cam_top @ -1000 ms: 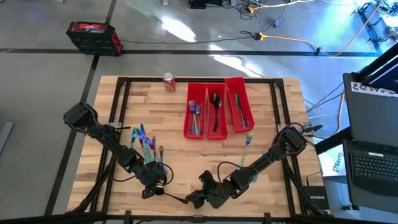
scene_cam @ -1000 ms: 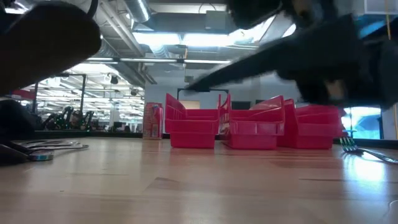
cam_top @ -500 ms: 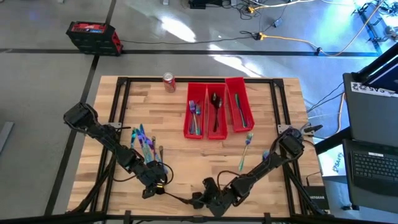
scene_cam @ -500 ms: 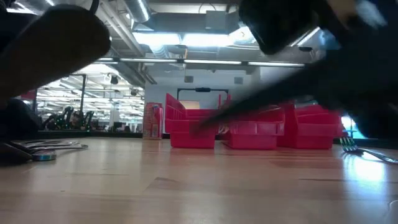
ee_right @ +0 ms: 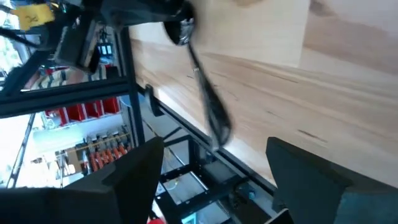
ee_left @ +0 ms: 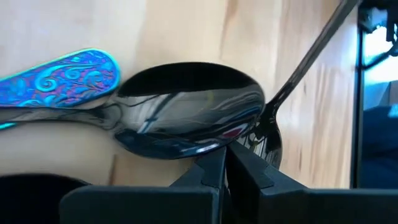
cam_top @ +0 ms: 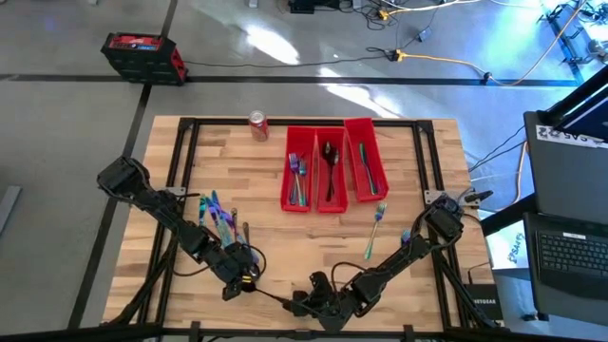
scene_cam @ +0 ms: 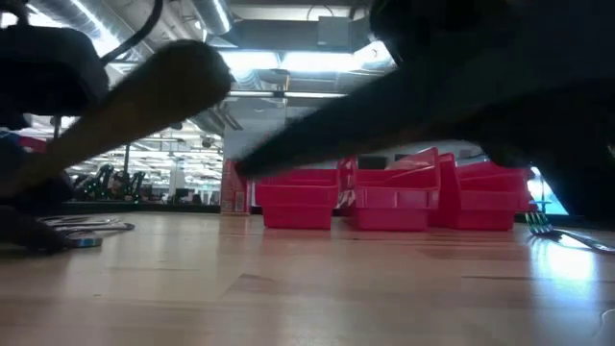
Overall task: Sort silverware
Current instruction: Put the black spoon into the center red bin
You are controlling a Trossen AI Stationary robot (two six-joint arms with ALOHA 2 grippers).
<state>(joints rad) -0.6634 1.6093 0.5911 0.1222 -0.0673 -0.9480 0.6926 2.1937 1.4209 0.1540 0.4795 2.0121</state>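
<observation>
On the counter [cam_top: 275,237], loose silverware [cam_top: 220,217] lies at the left. Just beside that pile, the left gripper [cam_top: 239,278] has its jaws closed on a dark spoon [ee_left: 193,118] at the bowl, handle trailing toward the right gripper. The right gripper [cam_top: 306,304] sits low at the near edge, jaws wide, empty. Three bins [cam_top: 332,163] farther back hold sorted pieces; a lone fork [cam_top: 376,226] lies right of centre.

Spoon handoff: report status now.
Left gripper shut on spoon near table's front edge. Right gripper open, close by, empty. Loose fork lies by the bins. Nothing blocking.
</observation>
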